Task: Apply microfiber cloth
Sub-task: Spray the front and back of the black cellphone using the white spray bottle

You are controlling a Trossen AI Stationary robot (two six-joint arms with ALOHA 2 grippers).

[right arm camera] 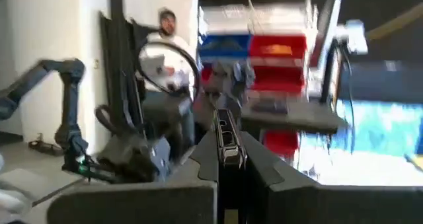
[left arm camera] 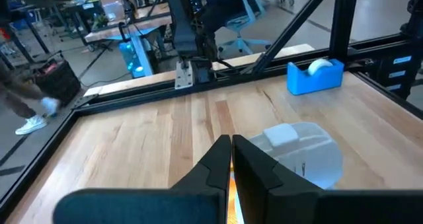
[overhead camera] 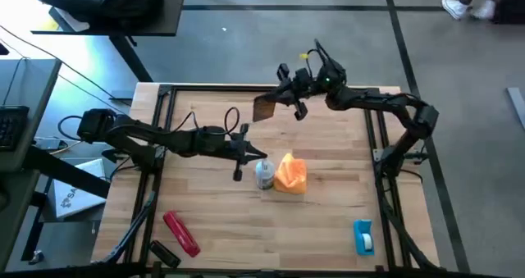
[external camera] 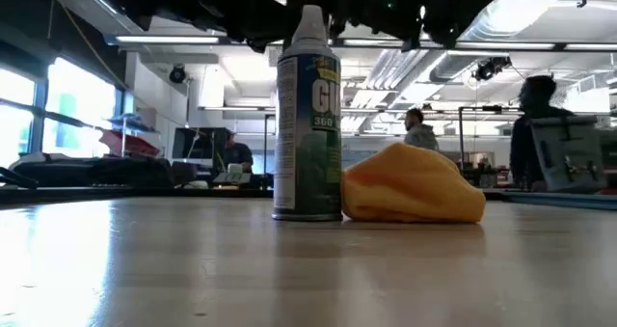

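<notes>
The microfiber cloth [overhead camera: 291,174] lies bunched in a soft orange heap just right of centre in the high view, touching the spray can [overhead camera: 264,175] that stands upright on its left. From table height the heap [external camera: 413,184] is low and rounded, highest near the middle and tapering toward the right of the frame.

I would judge it light, limp and not at all fragile; it should crumple and drape when lifted, and slipping looks unlikely. The raised fold at its crown looks the best place to pinch, well off the can side so the can is not knocked.

It has no real heading. Seen from above its longer side runs roughly up and down the frame, only slightly.

The left gripper [overhead camera: 261,155] hovers just upper left of the can, its fingers [left arm camera: 213,163] pressed together on nothing. The right gripper [overhead camera: 283,100] sits higher in the frame, clamped on a dark flat phone [overhead camera: 264,107] held clear of the worktop [overhead camera: 246,221].
</notes>
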